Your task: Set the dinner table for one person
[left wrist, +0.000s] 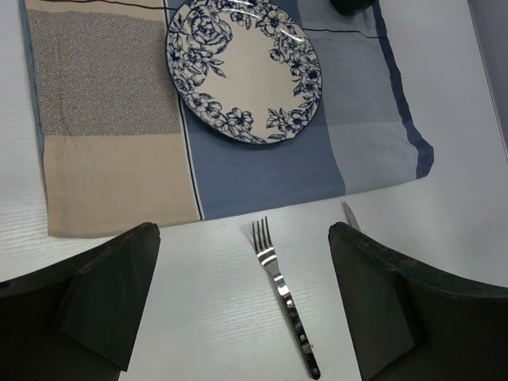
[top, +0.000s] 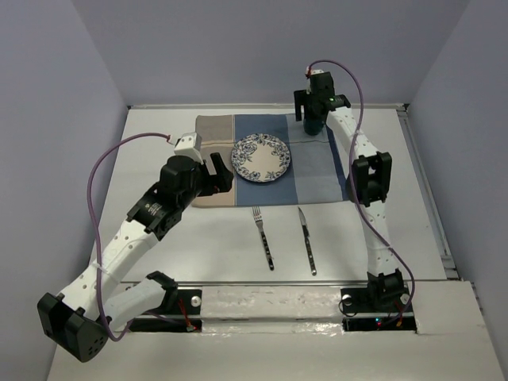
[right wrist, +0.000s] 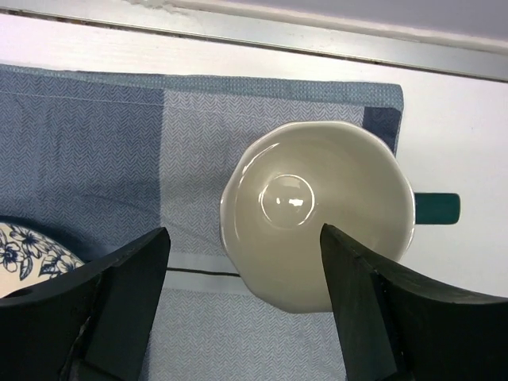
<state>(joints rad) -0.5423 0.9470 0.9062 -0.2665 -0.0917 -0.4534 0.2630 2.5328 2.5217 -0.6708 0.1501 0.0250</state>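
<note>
The white dinner table [top: 214, 246] carries a blue-and-beige striped mat [top: 317, 171]. A blue-flowered plate [top: 260, 158] lies on the mat. A fork [top: 263, 236] and a knife [top: 307, 240] lie on the bare table in front of the mat. A teal mug [top: 313, 125] with a cream inside [right wrist: 317, 206] stands upright on the mat's back right corner. My right gripper [top: 317, 111] hovers open over the mug, one finger above its mouth. My left gripper [top: 218, 176] is open and empty above the mat's left part. In the left wrist view the fork [left wrist: 284, 294] shows between its fingers.
Grey walls close in the table at the back and both sides. A raised metal rail [top: 429, 190] runs along the right edge and another [right wrist: 317, 40] along the back. The right arm [top: 369, 182] stretches over the mat's right end.
</note>
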